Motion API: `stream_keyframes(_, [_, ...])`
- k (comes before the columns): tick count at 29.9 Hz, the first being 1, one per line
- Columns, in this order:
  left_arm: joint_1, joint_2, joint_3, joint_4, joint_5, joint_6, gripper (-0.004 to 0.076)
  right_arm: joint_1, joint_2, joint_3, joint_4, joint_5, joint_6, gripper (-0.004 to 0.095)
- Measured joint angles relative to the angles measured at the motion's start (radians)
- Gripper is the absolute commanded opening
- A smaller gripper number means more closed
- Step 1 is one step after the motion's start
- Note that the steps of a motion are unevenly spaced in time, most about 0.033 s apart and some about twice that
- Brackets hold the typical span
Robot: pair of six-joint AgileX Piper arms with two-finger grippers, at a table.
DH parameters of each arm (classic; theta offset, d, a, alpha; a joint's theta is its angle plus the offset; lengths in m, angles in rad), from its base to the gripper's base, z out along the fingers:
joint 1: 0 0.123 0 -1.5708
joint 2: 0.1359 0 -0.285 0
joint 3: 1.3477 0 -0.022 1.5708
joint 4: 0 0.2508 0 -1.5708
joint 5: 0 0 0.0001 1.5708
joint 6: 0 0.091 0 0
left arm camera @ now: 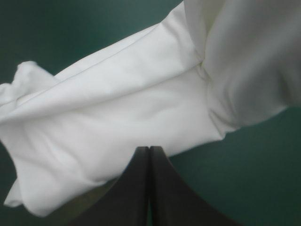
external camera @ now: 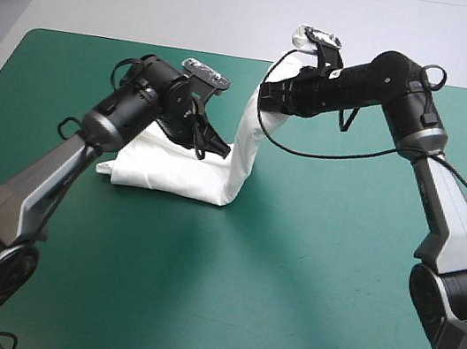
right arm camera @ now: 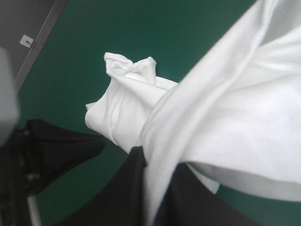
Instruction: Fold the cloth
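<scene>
Teal-green cover (external camera: 309, 259) beneath white T-shirt (external camera: 175, 172), one end aloft

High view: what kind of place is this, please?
Likely a robot test bench: two arms at a table with a teal-green cover, the right claw holding up one end of a white T-shirt.

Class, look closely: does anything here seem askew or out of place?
Nothing is damaged, but the T-shirt lies lopsided: most is bunched on the table while the right gripper holds one end up as a narrow strip.

Smooth matt cloth T-shirt (left arm camera: 117, 117)
</scene>
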Motion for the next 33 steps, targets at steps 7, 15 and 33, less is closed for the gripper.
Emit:
stream_keyframes(7, [0.0, -0.276, 0.361, 0.024, 0.007, -0.027, -0.0008, 0.082, 0.073, -0.086, 0.002, -0.011, -0.005, -0.0013])
stream_keyframes(15, [0.0, -0.689, 0.811, 0.048, 0.015, -0.216, -0.0008, 0.185, 0.264, -0.306, 0.003, -0.012, 0.022, -0.0013])
stream_keyframes(33, [0.0, -1.053, 1.044, -0.033, 0.026, -0.279, -0.0008, 0.31, 0.608, -0.569, 0.091, -0.108, -0.05, 0.0745])
